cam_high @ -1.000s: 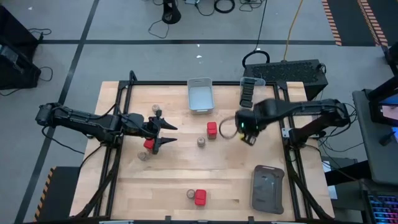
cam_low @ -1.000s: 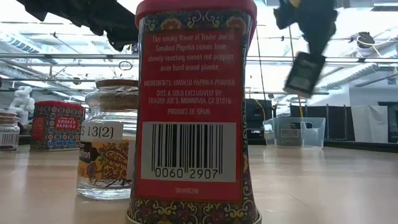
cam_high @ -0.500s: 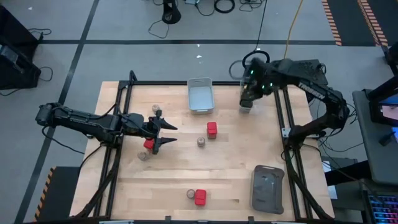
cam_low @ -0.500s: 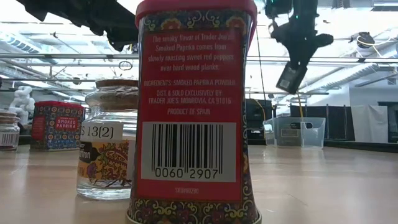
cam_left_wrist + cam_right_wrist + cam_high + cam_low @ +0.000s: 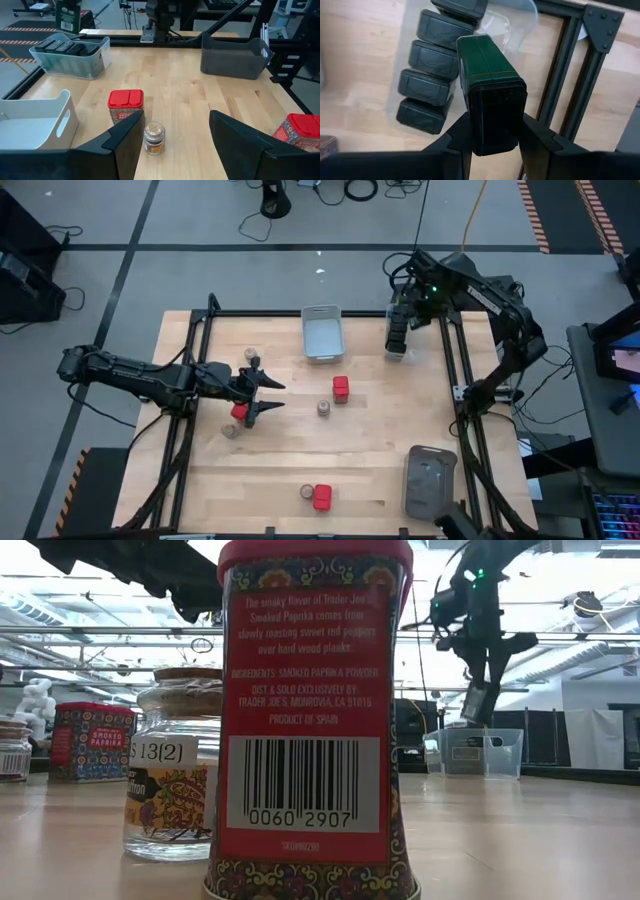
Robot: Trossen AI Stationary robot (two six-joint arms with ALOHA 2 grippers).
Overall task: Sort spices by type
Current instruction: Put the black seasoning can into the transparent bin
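Spices: dark tin held above clear bin at the counter's far right edge.
Right tool grips the tin over five black tins; left tool waits open near the left edge, beside a red-capped tin.

grey floor with dark seams, black cables on it; bright ceiling lights overhead.
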